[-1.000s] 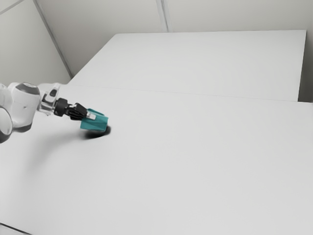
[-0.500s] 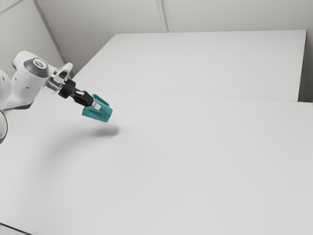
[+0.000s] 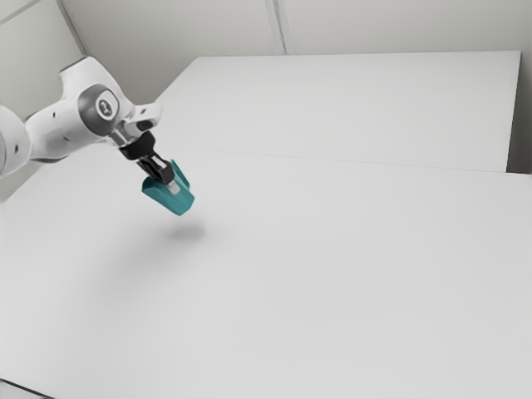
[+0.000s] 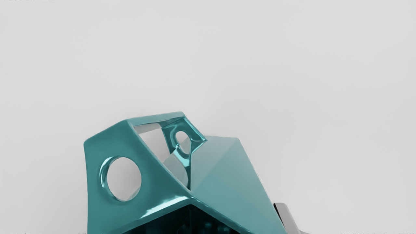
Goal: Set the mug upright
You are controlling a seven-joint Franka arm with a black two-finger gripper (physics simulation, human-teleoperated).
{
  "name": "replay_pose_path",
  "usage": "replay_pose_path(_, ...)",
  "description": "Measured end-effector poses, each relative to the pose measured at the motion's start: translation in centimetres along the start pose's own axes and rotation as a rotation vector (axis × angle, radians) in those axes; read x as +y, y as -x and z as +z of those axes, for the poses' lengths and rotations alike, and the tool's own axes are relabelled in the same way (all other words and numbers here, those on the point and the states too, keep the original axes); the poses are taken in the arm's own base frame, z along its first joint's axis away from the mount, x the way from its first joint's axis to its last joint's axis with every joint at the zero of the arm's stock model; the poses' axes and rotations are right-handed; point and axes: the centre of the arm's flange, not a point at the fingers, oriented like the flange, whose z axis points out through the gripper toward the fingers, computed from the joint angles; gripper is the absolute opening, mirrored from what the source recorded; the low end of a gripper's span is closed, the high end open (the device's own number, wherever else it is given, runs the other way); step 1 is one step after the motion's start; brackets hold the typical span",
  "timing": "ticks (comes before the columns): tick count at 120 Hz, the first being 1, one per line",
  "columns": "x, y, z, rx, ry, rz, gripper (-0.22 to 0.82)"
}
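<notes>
The faceted teal mug is grasped by the gripper and suspended above the tabletop, left of centre in the exterior view. Its tilt has just been steepened, base downward; upright orientation is approached, not reached.

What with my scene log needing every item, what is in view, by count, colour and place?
mug: 1, teal, tilted, raised above the table
table: 1, white, below the mug
shadow: 1, grey, on the table under the mug
panel: 1, white, beyond the table
walls: at least 2, pale grey, around the panel
strip: 1, dark, exterior view's lower left corner
arm: 1, white and grey, exterior view's left
gripper: 1, black, holding the mug
</notes>
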Motion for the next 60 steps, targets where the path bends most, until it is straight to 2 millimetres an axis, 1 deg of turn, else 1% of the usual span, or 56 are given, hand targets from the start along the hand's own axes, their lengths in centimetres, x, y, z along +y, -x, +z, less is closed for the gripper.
replay_pose_path(11,1.6,-0.2,-0.1,-0.024,-0.043,0.000,-0.18)
replay_pose_path(21,2.9,0.0,0.1,-0.044,-0.076,-0.008,-0.18)
replay_pose_path(42,5.7,0.2,1.2,-0.075,-0.120,-0.030,-0.18)
replay_pose_path(60,7.7,0.3,2.0,-0.087,-0.149,-0.057,-0.18)
